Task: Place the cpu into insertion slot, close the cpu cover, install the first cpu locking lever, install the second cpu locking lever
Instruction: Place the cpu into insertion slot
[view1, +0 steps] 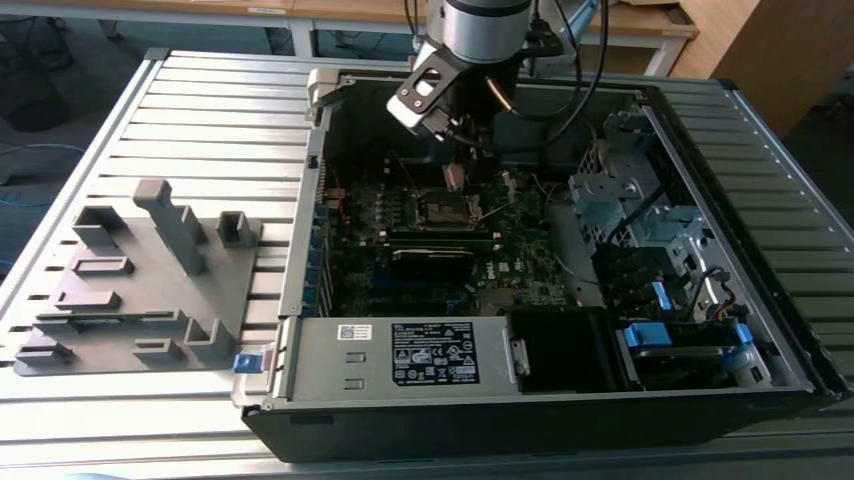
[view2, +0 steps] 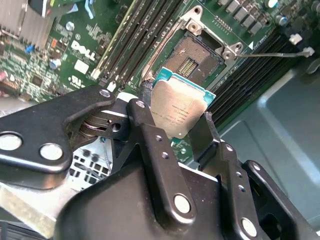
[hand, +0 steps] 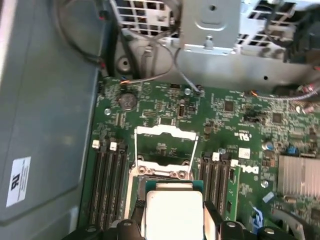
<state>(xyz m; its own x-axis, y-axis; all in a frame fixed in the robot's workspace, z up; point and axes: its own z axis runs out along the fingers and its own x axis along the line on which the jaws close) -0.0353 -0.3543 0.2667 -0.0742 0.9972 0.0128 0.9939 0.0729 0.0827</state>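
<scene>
My gripper (view2: 175, 117) is shut on the cpu (view2: 184, 102), a flat silver-grey square chip held by its edges between two black fingers (view2: 145, 120). The chip hangs tilted just above the insertion slot (view2: 192, 59), a dark square socket with a silver rim on the green board, and does not touch it. In the first wrist view the cpu (hand: 172, 207) covers most of the socket, and the cpu cover (hand: 165, 132), a silver frame, stands flipped open beyond it. A thin locking lever (view2: 272, 54) juts out sideways. In the exterior view the gripper (view1: 454, 172) hovers over the slot (view1: 447, 208).
The board lies inside an open computer case (view1: 320, 130) with tall metal walls. Black memory slots (hand: 105, 180) flank the socket on both sides. Cables (hand: 150, 75) and a drive cage (view1: 627, 200) crowd the case. A grey fixture (view1: 147, 280) lies on the table at the exterior view's left.
</scene>
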